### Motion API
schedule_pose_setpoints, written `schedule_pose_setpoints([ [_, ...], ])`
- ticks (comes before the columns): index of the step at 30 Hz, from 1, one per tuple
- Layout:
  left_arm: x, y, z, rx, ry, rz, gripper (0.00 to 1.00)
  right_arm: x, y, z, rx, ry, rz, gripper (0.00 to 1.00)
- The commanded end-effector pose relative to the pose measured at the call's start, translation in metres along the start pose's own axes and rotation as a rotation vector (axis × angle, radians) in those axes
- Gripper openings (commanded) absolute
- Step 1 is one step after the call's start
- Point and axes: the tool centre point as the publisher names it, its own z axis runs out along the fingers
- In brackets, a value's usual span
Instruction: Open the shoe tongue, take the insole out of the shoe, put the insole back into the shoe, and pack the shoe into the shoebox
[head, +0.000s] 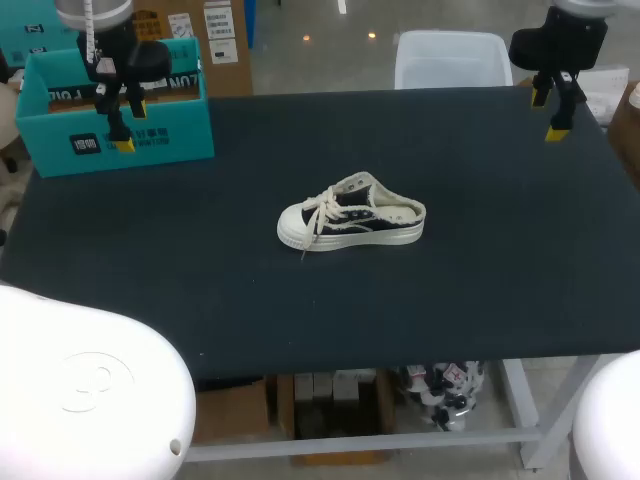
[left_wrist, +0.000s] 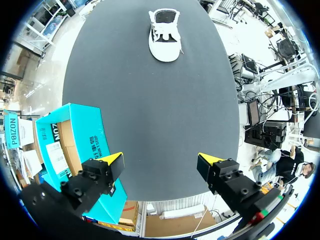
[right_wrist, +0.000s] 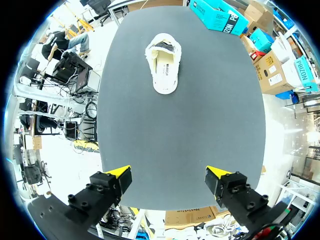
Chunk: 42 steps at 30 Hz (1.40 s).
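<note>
A black canvas shoe (head: 350, 216) with a white sole and white laces lies on its sole in the middle of the dark table (head: 500, 250), toe pointing left. Its pale insole (right_wrist: 165, 70) shows inside the open heel. The teal shoebox (head: 115, 110) stands open at the table's back left corner. My left gripper (head: 118, 120) hangs open over the shoebox's front wall, far from the shoe (left_wrist: 165, 32). My right gripper (head: 555, 110) is open above the back right corner. Both wrist views show wide-open yellow tips, left gripper (left_wrist: 160, 162) and right gripper (right_wrist: 167, 175), with nothing between them.
A white plastic bin (head: 452, 58) stands just behind the table's far edge. Cardboard boxes sit behind the shoebox (left_wrist: 75, 145). Bare dark tabletop surrounds the shoe (right_wrist: 164, 62) on all sides.
</note>
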Motion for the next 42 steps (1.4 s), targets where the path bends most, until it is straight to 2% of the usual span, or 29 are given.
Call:
schedule_pose_setpoints([
  [1, 0.0, 0.0, 0.0, 0.0, 0.0, 0.0, 1.0, 0.0, 0.0, 0.0, 0.0, 0.0, 0.0, 1.0],
  [27, 0.001, -0.002, 0.0, -0.001, 0.001, -0.015, 1.0, 0.001, 0.002, 0.002, -0.002, -0.005, 0.004, 1.0],
  [36, 0.008, -0.014, 0.0, 0.018, 0.045, -0.127, 1.0, 0.013, 0.016, 0.014, -0.061, -0.029, 0.048, 1.0],
  [42, 0.014, -0.031, 0.001, 0.026, 0.086, -0.25, 1.0, 0.022, 0.028, 0.029, -0.124, -0.066, 0.087, 1.0],
])
